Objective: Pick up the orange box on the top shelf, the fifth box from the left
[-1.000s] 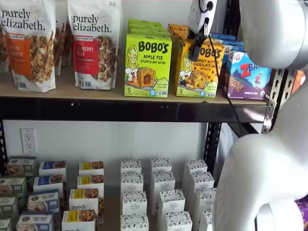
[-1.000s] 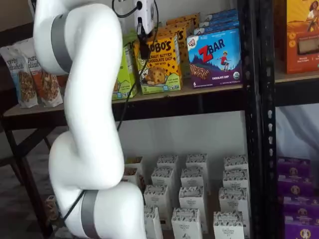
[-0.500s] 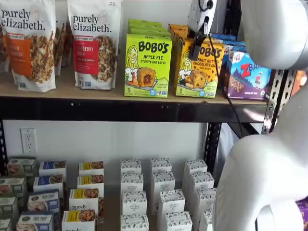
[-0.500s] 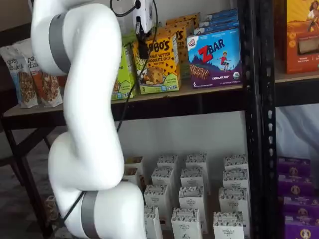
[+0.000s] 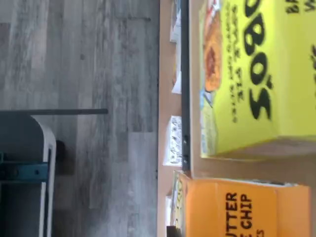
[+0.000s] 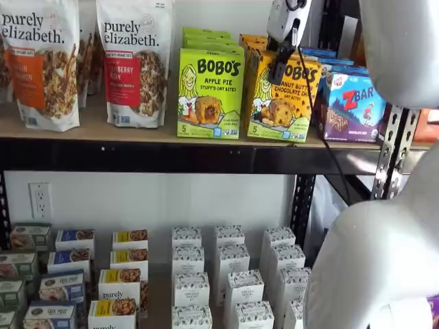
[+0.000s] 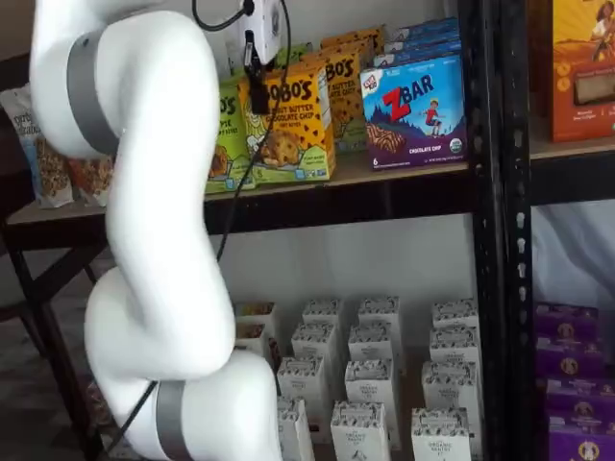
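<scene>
So the orange box point(image 6: 282, 99) sits on the top shelf point(image 6: 137, 130), right at the front edge, with the lime-green Apple Pie box point(image 6: 210, 94) just to its left and the blue ZBar box point(image 6: 351, 107) to its right. In both shelf views it's tilted, its top leaning out toward the near side compared with the row of orange boxes behind it, and its bottom edge looks to be still on the board or barely off it, hard to say which.

The gripper point(image 6: 280, 70) is up at the box's top edge, white body above, black fingers point(image 6: 281, 66) coming down over the top left corner of the box face. From the pictures and how the box leans with them, the fingers are clenched on the orange box. A black cable point(image 6: 312, 103) hangs down across the box front and past the shelf beam.

Wrist view is turned on its side: you get the orange box top with part of the lettering, the green box beside it, the black front beam, and grey wood floor point(image 5: 79, 64) beyond.

Far left on the shelf are the granola bags point(image 6: 89, 62). Lower down there's a bunch of small white boxes point(image 6: 233, 274). The big white arm point(image 7: 144, 240) fills a lot of one shelf view.
</scene>
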You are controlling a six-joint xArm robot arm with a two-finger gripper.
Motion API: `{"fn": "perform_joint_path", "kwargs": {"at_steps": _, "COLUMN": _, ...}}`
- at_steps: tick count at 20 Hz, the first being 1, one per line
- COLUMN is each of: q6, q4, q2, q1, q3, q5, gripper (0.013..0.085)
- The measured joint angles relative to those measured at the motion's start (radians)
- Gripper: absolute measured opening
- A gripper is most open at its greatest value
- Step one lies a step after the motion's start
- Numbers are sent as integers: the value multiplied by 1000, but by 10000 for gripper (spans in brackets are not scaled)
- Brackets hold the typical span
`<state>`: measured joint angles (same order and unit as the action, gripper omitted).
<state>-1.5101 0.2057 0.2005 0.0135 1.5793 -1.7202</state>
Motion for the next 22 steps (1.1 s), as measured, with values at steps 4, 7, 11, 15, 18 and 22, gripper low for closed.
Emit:
{"fn": "perform_joint_path", "kwargs": {"at_steps": 4, "q6": 7, "q4": 16, "q2": 70, "q1": 1, "q3": -56, "q5": -9, "gripper": 210}}
{"fn": "perform_joint_path", "kwargs": {"at_steps": 7, "q6": 3, "q4": 22, "q2": 134, "q1": -9, "q3": -104, "q5": -19, "gripper": 210}}
{"fn": "perform_joint_path", "kwargs": {"at_steps": 11, "q6": -11, "q4": 22, "q2": 202, "q1": -28, "q3": -150, "q5": -35, "gripper": 210}}
{"fn": "perform_joint_path", "kwargs": {"at_steps": 15, "q6": -29, "q4": 25, "q2": 261, "q1": -53, "q3": -183, "q5": -66, "gripper": 210}}
{"fn": "perform_joint_path", "kwargs": {"at_steps": 18, "q6": -35, "q4": 26, "q2": 306, "q1": -63, "q3": -211, "q5": -82, "gripper": 210}}
{"fn": "perform_joint_path", "kwargs": {"at_steps": 22, "q6": -33, "q4": 24, "q2": 372, "q1": -63, "q3": -256, "q5": -93, "gripper": 210}}
